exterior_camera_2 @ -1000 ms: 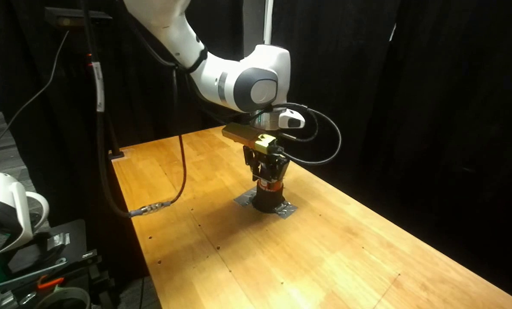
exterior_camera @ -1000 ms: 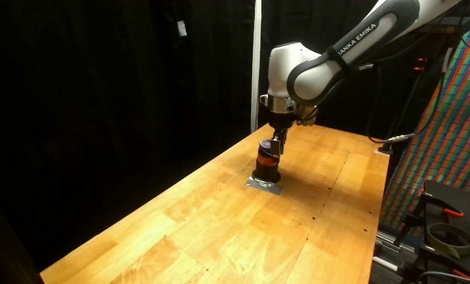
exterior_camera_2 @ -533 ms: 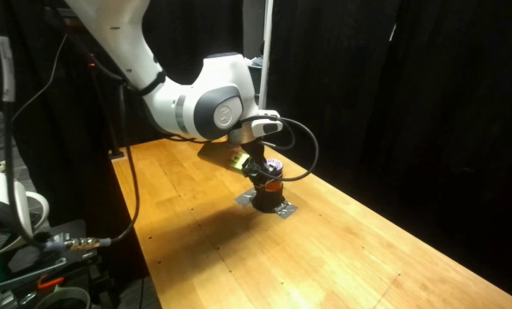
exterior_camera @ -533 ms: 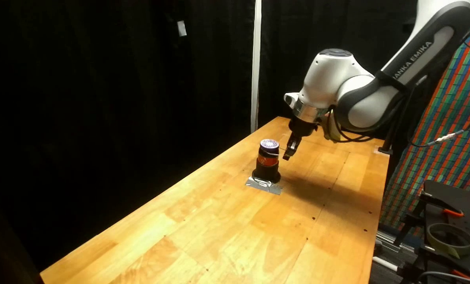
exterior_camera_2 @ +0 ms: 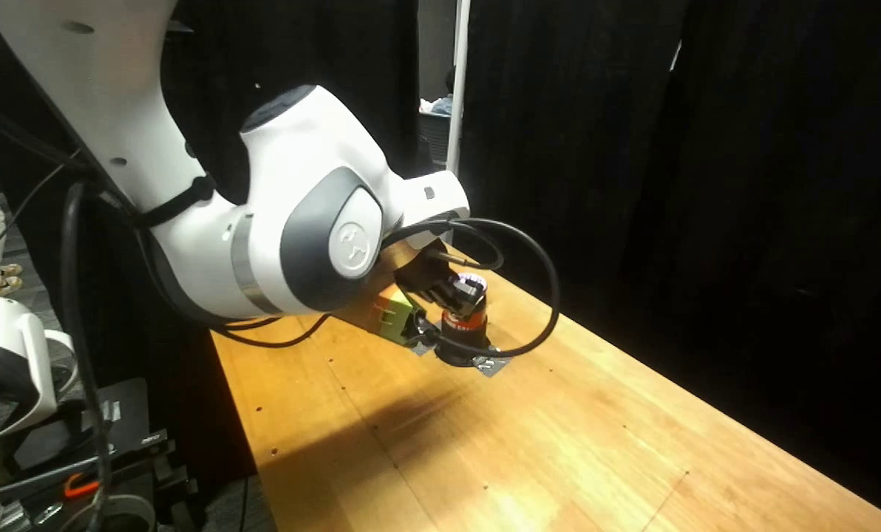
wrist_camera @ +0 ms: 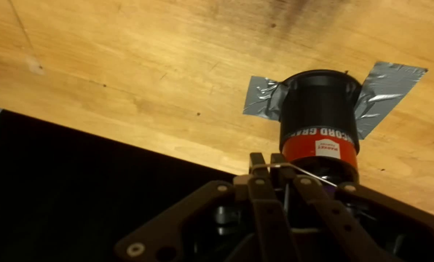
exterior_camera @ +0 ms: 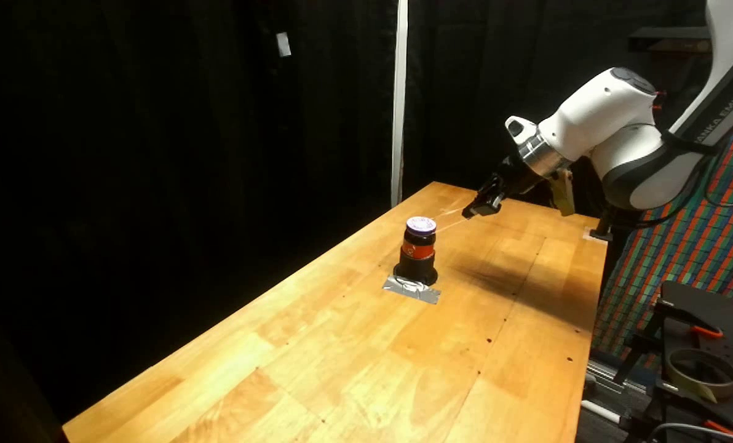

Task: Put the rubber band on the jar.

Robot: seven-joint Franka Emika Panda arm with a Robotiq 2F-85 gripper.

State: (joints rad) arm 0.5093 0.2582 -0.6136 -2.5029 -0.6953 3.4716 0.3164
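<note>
The jar, with a purple-white lid and orange-red label, stands upright in a black holder. A thin rubber band stretches in two strands from the jar's top, just below the lid, to my gripper. In the wrist view the band passes around the outside of both fingertips, which stand nearly together with a narrow gap. My gripper is shut, tilted and apart from the jar. In an exterior view the gripper partly covers the jar. The band's far side around the jar is hidden.
Grey tape fixes the holder to the wooden table. A cable loop hangs beside the wrist. A dark side stand with a tape roll stands off the table's edge. Dark curtains hang behind.
The gripper has gone from over the jar back towards the arm's base, tilting. Its fingers have come together. The band now stretches between jar and fingertips, and the lid is uncovered.
</note>
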